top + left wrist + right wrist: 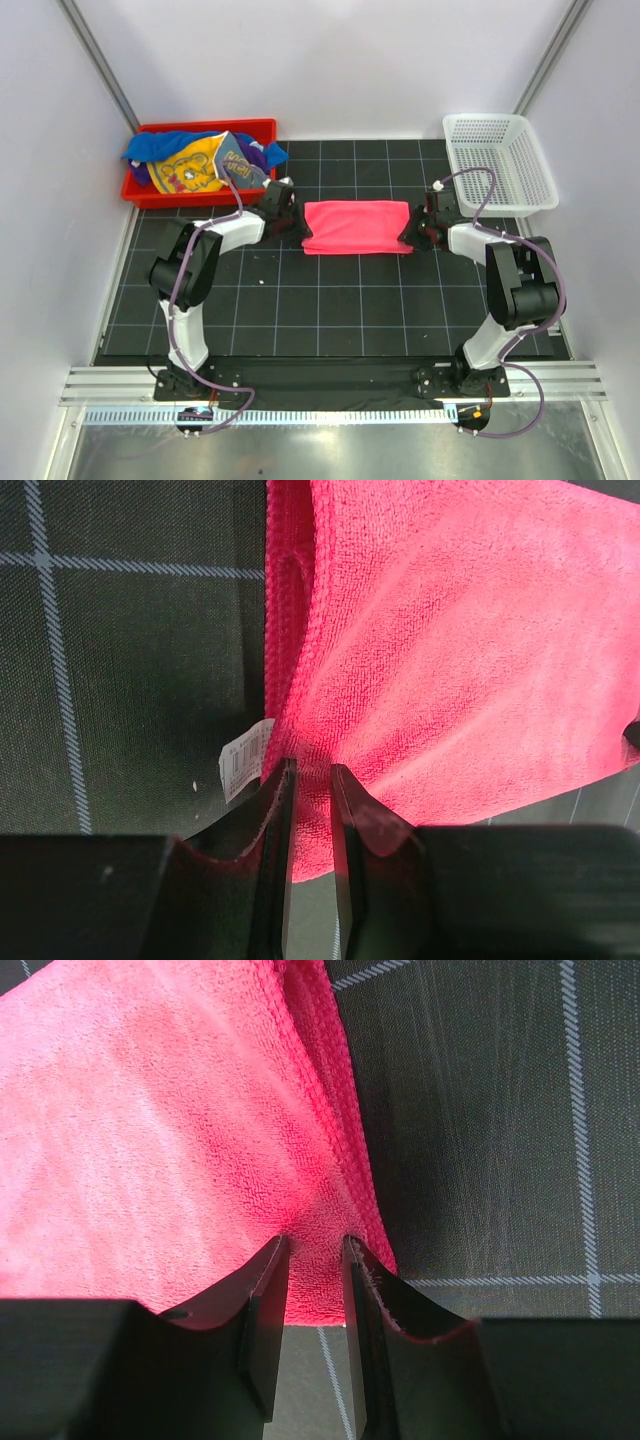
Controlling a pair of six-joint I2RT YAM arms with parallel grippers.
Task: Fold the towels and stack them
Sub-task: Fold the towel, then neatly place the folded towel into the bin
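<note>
A hot pink towel lies folded on the black grid mat in the middle, with a gripper at both ends. My left gripper is shut on its near left corner, beside a white label. My right gripper is part open at its near right corner. The corners are between the jaws. Several other towels, bright blue, yellow-orange and purple, lie heaped in the red bin at the back left.
A white mesh basket stands at the back right. The black grid mat covers the table in front of the pink towel. White walls close in the left and right sides.
</note>
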